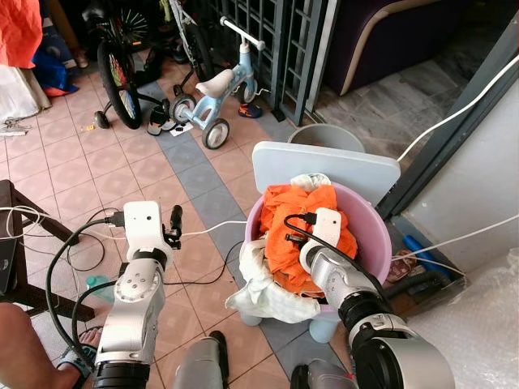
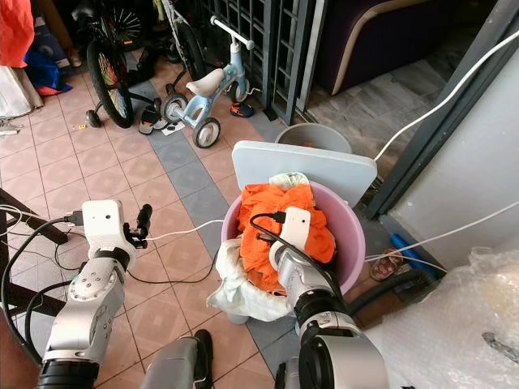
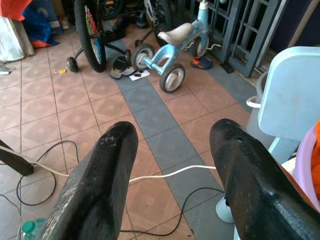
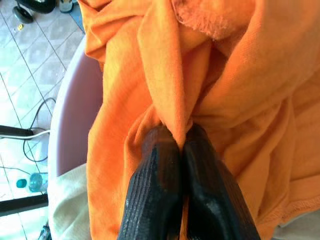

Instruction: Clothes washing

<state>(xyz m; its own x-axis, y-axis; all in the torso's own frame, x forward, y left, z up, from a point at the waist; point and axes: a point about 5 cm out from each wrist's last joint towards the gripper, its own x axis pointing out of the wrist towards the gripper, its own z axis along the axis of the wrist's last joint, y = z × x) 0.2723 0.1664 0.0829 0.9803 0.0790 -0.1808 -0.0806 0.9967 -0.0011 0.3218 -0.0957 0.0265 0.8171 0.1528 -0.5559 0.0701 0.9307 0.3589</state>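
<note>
A pink laundry basin (image 1: 375, 235) stands on a pale blue plastic chair (image 1: 324, 166) and holds an orange cloth (image 1: 304, 207) and a whitish cloth (image 1: 263, 288) that spills over its near rim. My right gripper (image 4: 181, 145) is down in the basin, shut on a fold of the orange cloth (image 4: 240, 90). My left gripper (image 3: 172, 145) is held out over the tiled floor to the left of the basin, open, with nothing between its fingers (image 1: 173, 220).
A grey bucket (image 1: 327, 138) stands behind the chair. A small blue tricycle (image 1: 212, 93) and a bicycle wheel (image 1: 119, 81) are at the back. Cables (image 1: 203, 232) run across the tiled floor. A dark wooden table (image 1: 20, 243) is at left, a person's foot (image 1: 32, 356) near it.
</note>
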